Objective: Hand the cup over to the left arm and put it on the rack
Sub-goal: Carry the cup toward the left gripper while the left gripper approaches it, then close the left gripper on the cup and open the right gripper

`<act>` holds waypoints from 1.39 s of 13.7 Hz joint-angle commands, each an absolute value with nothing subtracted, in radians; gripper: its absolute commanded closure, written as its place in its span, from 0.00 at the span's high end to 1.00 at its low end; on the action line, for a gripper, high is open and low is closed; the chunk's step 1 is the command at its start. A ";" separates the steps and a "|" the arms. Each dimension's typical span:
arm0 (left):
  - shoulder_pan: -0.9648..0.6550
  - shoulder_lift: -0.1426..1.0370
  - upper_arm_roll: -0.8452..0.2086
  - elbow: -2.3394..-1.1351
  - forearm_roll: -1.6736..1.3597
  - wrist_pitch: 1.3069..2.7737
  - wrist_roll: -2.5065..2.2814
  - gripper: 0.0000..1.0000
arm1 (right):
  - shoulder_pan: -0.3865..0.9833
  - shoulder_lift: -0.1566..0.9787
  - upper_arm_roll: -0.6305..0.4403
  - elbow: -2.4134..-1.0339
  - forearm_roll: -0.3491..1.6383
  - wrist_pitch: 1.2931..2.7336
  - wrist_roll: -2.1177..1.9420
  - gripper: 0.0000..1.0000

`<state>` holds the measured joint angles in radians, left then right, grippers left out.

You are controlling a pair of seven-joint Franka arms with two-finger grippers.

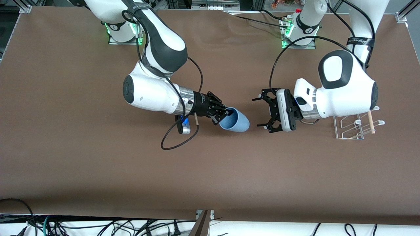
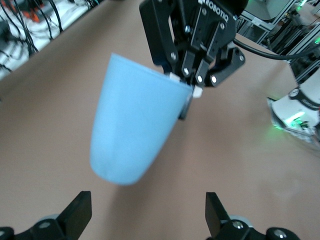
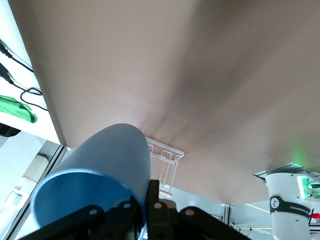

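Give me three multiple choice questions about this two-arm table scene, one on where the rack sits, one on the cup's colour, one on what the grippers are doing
1. Where is the rack?
A. toward the left arm's end of the table
B. toward the right arm's end
C. under the cup

2. What colour is the cup?
A. red
B. light blue
C. green

3. How do the grippers stand?
A. both open
B. left gripper holds the cup
C. right gripper shut on the cup's rim, left gripper open

Answers:
1 A, the white wire rack stands by the left arm, partly under its wrist.
2 B, light blue in all three views.
3 C, the black fingers pinch the rim, and the left gripper's fingers stand apart, facing the cup without touching it.
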<state>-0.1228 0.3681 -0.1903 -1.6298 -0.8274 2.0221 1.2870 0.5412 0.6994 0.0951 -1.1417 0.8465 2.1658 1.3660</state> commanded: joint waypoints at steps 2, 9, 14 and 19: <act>-0.138 0.388 -0.207 -1.629 -0.861 2.120 1.384 1.00 | 0.548 0.716 0.104 -1.106 0.862 2.177 1.388 0.00; -0.198 0.407 -0.207 -1.640 -0.973 2.223 1.425 1.00 | 0.568 0.716 0.104 -1.078 0.862 2.184 1.433 0.00; -0.212 0.391 -0.207 -1.658 -0.973 2.224 1.448 0.08 | 0.569 0.715 0.103 -1.077 0.862 2.186 1.428 0.00; -0.206 0.391 -0.207 -1.657 -0.965 2.217 1.447 0.00 | 0.545 0.706 0.072 -1.077 0.838 2.163 1.387 0.40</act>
